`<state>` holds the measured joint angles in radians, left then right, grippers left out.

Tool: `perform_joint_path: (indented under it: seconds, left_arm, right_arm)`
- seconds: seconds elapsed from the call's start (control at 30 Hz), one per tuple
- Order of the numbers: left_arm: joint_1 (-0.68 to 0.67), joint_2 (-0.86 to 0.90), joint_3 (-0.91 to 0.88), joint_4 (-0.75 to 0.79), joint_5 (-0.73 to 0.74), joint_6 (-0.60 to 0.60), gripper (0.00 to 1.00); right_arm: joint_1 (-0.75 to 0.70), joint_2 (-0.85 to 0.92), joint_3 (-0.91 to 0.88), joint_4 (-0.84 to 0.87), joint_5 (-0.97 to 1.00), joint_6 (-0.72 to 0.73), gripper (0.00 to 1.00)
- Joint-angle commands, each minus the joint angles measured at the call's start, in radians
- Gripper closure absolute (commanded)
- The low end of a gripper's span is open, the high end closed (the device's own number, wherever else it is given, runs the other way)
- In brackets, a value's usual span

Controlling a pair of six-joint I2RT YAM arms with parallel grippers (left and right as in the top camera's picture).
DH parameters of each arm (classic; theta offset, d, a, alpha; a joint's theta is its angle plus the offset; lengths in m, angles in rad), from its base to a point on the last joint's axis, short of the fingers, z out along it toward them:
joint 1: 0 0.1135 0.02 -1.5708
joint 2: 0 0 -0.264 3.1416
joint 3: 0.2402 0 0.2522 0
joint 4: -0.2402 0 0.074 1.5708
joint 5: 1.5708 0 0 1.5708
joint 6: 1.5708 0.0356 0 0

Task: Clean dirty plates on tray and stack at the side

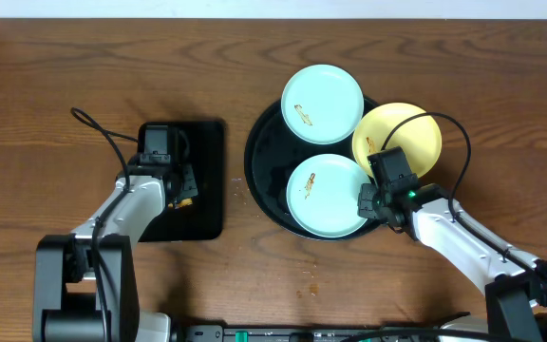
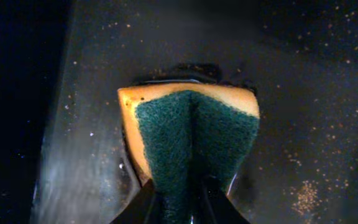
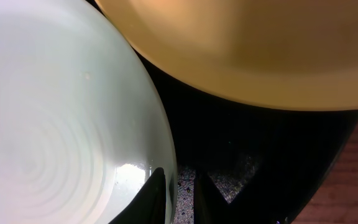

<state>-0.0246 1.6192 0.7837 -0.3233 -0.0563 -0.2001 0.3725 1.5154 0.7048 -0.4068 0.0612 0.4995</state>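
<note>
While the tray (image 1: 262,180) sits at the middle of the tabletop (image 1: 65,76) in the overhead view, all three plates lie face up on it. The far aqua plate (image 1: 323,104) overhangs the tray's far rim and has a short brown-orange smear left of its centre. The near aqua plate (image 1: 326,195) fills the tray's near half and shows a similar smear. The yellow plate (image 1: 402,133) juts over the tray's right rim, and its left edge touches both aqua plates. Being round, none of them has a long axis. The right hand (image 1: 367,201) is at the near aqua plate's right edge. The left hand (image 1: 183,190) is over a rectangular tray (image 1: 207,180) left of the tray.

From the left wrist, the left hand (image 2: 188,199) is clenched on a sponge (image 2: 191,137). The sponge is folded with its green scouring face outward and orange foam behind, and it rests against the wet, crumb-speckled rectangular tray (image 2: 303,124).

From the right wrist, the near aqua plate (image 3: 61,124) is glossy with faint concentric rings, and the yellow plate (image 3: 247,50) lies beyond it. Bare tray (image 3: 229,143) shows between them. The right hand (image 3: 182,199) straddles the aqua rim, with one of its fingers (image 3: 157,196) over the plate's inside and the other outside. I cannot tell whether it is clamped.
</note>
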Motion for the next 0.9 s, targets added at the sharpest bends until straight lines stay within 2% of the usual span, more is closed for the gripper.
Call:
perform_joint_path:
  seconds: [0.0, 0.5, 0.73, 0.77, 0.87]
  left_arm:
    - [0.000, -0.003, -0.011, -0.019, -0.004, 0.016, 0.90]
    - [0.000, -0.303, 0.012, -0.060, -0.004, 0.016, 0.93]
    - [0.000, -0.280, 0.001, -0.147, -0.005, 0.008, 0.92]
    - [0.000, -0.269, -0.001, -0.147, -0.004, 0.008, 0.86]
    - [0.000, -0.239, -0.001, -0.141, -0.005, 0.008, 0.38]
  right_arm:
    - [0.008, 0.006, -0.008, -0.001, 0.017, -0.007, 0.85]
    - [0.008, 0.006, -0.008, 0.000, 0.017, -0.007, 0.85]
    - [0.008, 0.006, -0.007, 0.003, 0.017, -0.007, 0.85]
    - [0.008, 0.006, -0.007, 0.003, 0.017, -0.007, 0.85]
    - [0.008, 0.006, -0.007, 0.002, 0.017, -0.007, 0.85]
